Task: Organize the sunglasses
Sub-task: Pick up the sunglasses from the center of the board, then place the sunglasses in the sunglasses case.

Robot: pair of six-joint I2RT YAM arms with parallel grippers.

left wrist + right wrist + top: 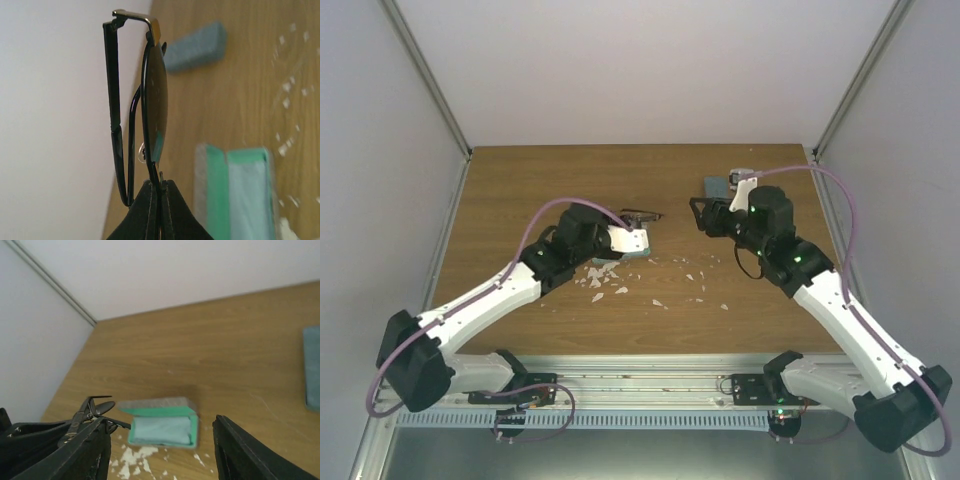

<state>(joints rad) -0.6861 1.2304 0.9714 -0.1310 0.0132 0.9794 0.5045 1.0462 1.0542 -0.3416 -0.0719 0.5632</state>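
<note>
Left gripper (160, 196) is pinched tight on the dark-lensed sunglasses (152, 100), its two pads pressed together on the lower edge of the frame so that the pair stands edge-on straight out from the fingertips. One temple runs close alongside the lens front, so the pair looks folded, or nearly so. A grip on the rim rather than on a thin temple probably keeps the glasses from swinging and leaves the lens faces free of the pads. Beyond the fingertips and off to one side lies an open case (240, 192) with green lining and a pale blue cloth inside, its lid standing back. The glasses hang in the air close by it – I judge they are held folded and clear of the wood so they can be lowered flat into that tray. Farther out from the same gripper a closed blue-grey case (195, 47) rests on the table (250, 100), well apart from the open one. Right gripper (160, 422) has its fingers spread with nothing between them; the open case sits just ahead of it and the held sunglasses show off beside one finger, so it seems poised to steady the case or shut the lid. White scraps (605, 282) litter the wood under the left wrist. A second pair of glasses I cannot pick out in any view.
</note>
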